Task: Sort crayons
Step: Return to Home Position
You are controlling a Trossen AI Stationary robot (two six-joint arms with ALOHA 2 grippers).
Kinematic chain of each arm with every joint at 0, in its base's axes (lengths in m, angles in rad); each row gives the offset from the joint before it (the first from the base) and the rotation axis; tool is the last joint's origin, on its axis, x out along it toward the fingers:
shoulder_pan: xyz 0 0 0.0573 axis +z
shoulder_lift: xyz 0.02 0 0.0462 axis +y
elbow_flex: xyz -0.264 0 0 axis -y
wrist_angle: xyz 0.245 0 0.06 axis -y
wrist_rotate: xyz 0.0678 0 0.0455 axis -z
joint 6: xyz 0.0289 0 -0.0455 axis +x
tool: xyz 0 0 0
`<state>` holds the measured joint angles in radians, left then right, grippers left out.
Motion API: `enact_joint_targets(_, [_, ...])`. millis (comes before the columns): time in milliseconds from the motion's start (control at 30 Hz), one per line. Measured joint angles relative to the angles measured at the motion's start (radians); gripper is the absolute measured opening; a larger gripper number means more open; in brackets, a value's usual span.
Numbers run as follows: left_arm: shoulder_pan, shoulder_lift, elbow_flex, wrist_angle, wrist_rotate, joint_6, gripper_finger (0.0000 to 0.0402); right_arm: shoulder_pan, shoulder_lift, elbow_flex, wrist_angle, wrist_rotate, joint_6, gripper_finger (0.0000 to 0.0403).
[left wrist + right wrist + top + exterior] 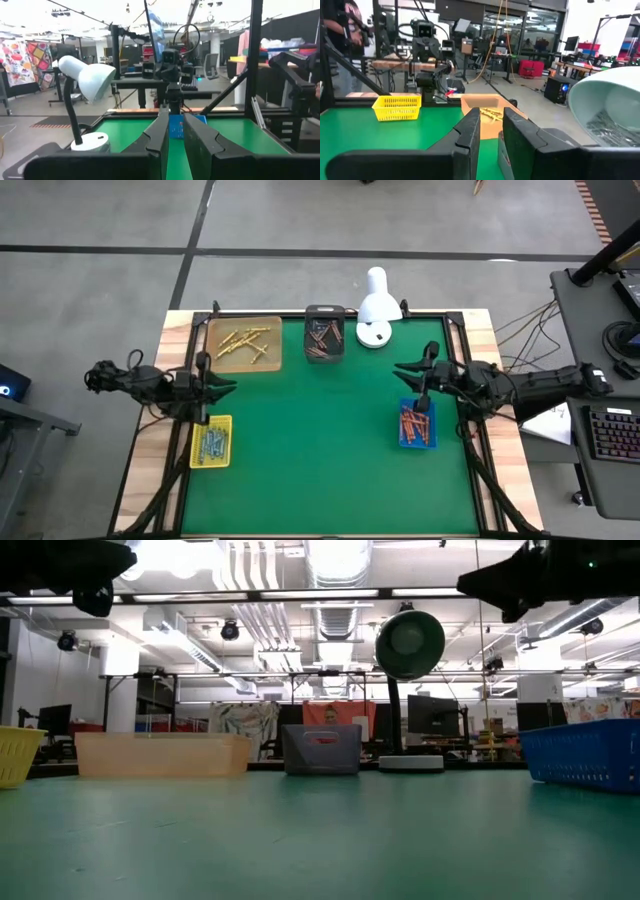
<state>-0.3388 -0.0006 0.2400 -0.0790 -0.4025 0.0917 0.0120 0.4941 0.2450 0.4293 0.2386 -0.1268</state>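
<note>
Left wrist view: the left gripper [176, 118] shows a narrow slit between its fingers with nothing in it, and it hangs above the left edge of the green mat [310, 440], pointed across the table. The right gripper [491, 113] matches it, narrowly parted and empty, raised over the right edge just above the blue tray [585, 755]. Both arms reach in from the table's sides in what looks like a parked pose.

The sorting looks finished or very nearly so. In the high view every crayon I can make out lies inside a tray, and none shows loose on the mat.

The crayons [416, 423] are thin short sticks heaped loosely. Orange-red ones fill the blue tray. Blue-green ones lie in the yellow tray [397, 107] at the left. Yellow ones are scattered in the pale tan tray [160, 753] at the back left. Dark brownish ones sit in the grey tray [320, 750] beside the white lamp [376, 305].
</note>
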Motion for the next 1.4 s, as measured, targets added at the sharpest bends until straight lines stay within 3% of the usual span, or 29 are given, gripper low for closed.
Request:
enact_joint_targets(267, [0.0, 0.0, -0.01, 0.001, 0.0, -0.023, 0.0039, 0.0, -0.186, -0.074, -0.014, 0.001, 0.005, 0.0068])
enact_joint_targets(433, [0.0, 0.0, -0.065, 0.083, 0.0, -0.027, 0.0039, 0.0, -0.289, -0.097, -0.045, 0.001, 0.001, 0.0068])
enact_joint_targets(767, [0.0, 0.0, -0.157, 0.175, 0.0, -0.072, 0.0039, 0.0, -0.489, -0.104, -0.198, 0.002, 0.004, 0.0068])
enact_joint_targets(933, [0.002, 0.0, -0.221, 0.301, 0.0, -0.074, 0.0039, 0.0, -0.482, -0.117, -0.214, 0.001, 0.004, 0.0068])
enact_joint_targets(1133, [0.024, 0.015, -0.23, 0.294, -0.018, -0.091, 0.0039, 0.0, -0.486, -0.161, -0.211, -0.003, 0.023, 0.0068])
enact_joint_targets(1400, [0.146, 0.023, -0.23, 0.346, 0.009, -0.019, 0.0039, 0.0, -0.494, -0.233, -0.139, -0.011, 0.03, 0.0068])
